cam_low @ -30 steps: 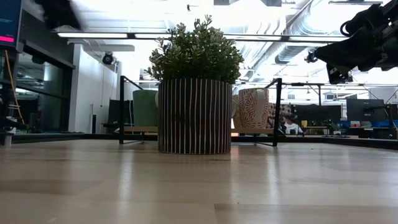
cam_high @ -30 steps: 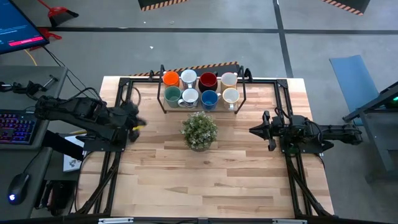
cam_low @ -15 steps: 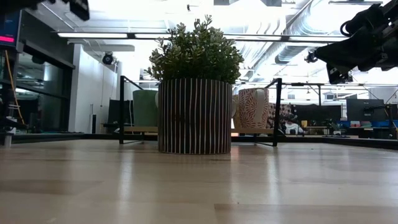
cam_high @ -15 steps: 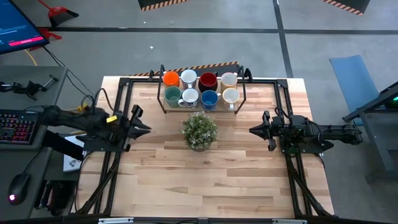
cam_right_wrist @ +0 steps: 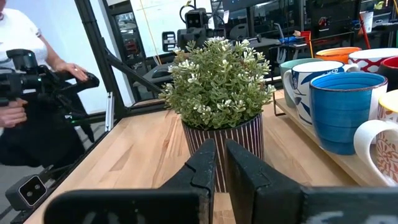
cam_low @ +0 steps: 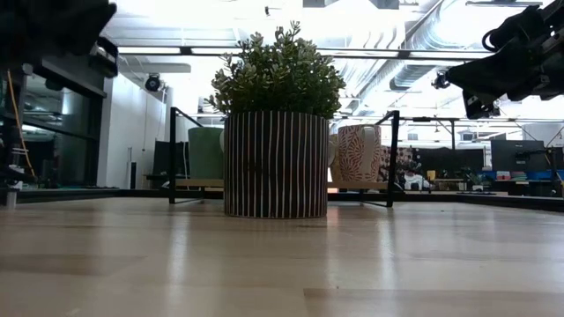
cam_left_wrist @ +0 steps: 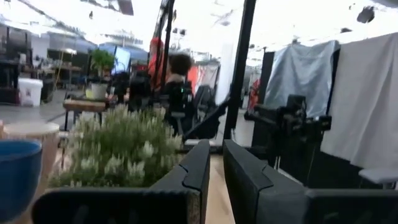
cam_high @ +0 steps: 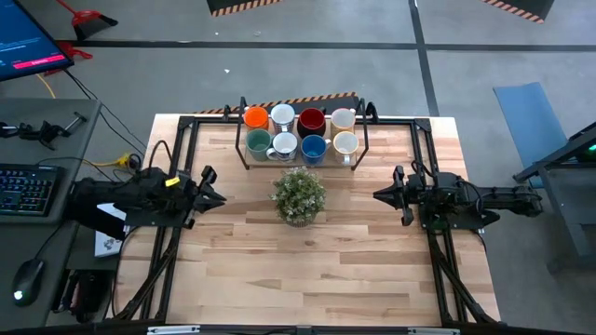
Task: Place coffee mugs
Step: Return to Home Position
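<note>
Mugs sit on shelf; left end effector, right end effector hover.

The table is lit evenly from above, and only a soft shadow is cast beside the plant. In the low view the ceiling lights are blown out to white glare and the plant is backlit. Soft highlights are carried by the mugs.

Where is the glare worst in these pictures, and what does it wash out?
Low view: ceiling lights blaze behind the plant, leaving its striped pot backlit. Left wrist view: the ceiling beyond the left tool is washed white. High view: even light, only soft shadows on the table.
</note>
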Available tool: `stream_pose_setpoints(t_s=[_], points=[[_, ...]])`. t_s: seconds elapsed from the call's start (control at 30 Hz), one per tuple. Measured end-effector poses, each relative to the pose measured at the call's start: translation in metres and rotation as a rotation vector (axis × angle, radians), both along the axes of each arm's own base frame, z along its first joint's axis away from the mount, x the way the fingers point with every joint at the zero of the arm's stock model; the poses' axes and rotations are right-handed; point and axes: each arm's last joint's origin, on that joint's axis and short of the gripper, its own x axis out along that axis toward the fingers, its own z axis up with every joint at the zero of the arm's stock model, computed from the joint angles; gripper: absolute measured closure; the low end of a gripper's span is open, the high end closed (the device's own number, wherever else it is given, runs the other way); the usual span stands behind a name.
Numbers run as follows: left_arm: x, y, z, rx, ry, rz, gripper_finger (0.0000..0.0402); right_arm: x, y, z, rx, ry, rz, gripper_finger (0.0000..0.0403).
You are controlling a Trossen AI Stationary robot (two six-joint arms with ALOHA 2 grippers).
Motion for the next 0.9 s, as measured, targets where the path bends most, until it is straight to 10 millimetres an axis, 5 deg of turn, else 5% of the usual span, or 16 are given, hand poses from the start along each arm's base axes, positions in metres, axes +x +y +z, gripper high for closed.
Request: stream_pose_setpoints(t_s=[0.37, 0.9], points=[[0.005, 0.001, -0.025, 0.11, 0.159, 0.044, 0.0367, 0.0, 0.0, 0.0, 0.001, 0.0, 0.0, 0.0384], [0.006, 0.001, -0.027, 0.142, 0.178, 0.056, 0.0367, 0.0, 0.0, 0.0, 0.001, 0.0, 0.0, 0.0384]])
